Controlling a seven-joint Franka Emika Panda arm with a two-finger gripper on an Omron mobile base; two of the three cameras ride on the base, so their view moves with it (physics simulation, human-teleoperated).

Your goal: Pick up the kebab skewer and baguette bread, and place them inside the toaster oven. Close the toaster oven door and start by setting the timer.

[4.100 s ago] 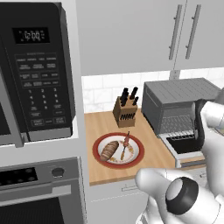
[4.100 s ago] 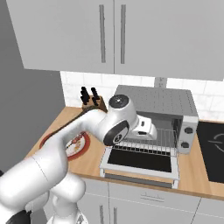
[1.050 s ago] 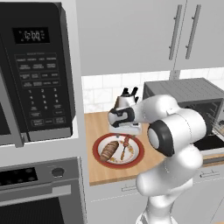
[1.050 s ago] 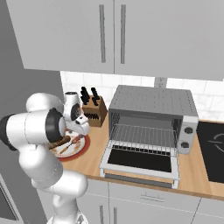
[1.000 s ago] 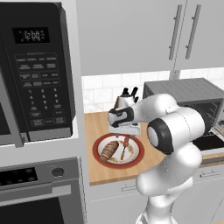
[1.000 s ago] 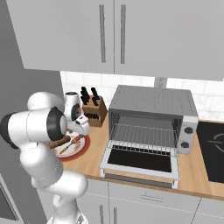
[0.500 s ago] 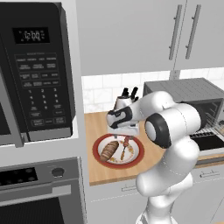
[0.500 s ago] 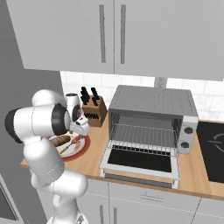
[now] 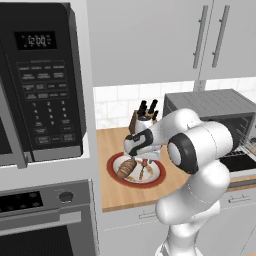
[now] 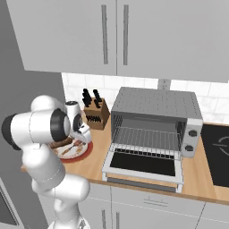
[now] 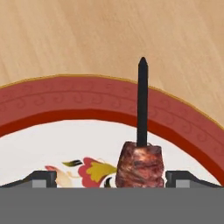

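Hand view: gripper (image 11: pixel 111 177) spread wide, fingertips (image 11: pixel 41 178) straddling the kebab skewer (image 11: pixel 141 153) on the red-rimmed plate (image 11: pixel 87 103). Skewer looks light, stiff and thin; chunks may spin. Pinch across a meat chunk mid-length, not the bare tip.

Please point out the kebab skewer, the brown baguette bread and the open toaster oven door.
Kebab skewer with reddish-brown chunks (image 11: pixel 139 165): hand view, on the meat chunk.
Brown oblong baguette bread (image 9: pixel 127 167): left base view, loaf's middle.
Dark glass toaster oven door (image 10: pixel 143 163): right base view, glass panel.
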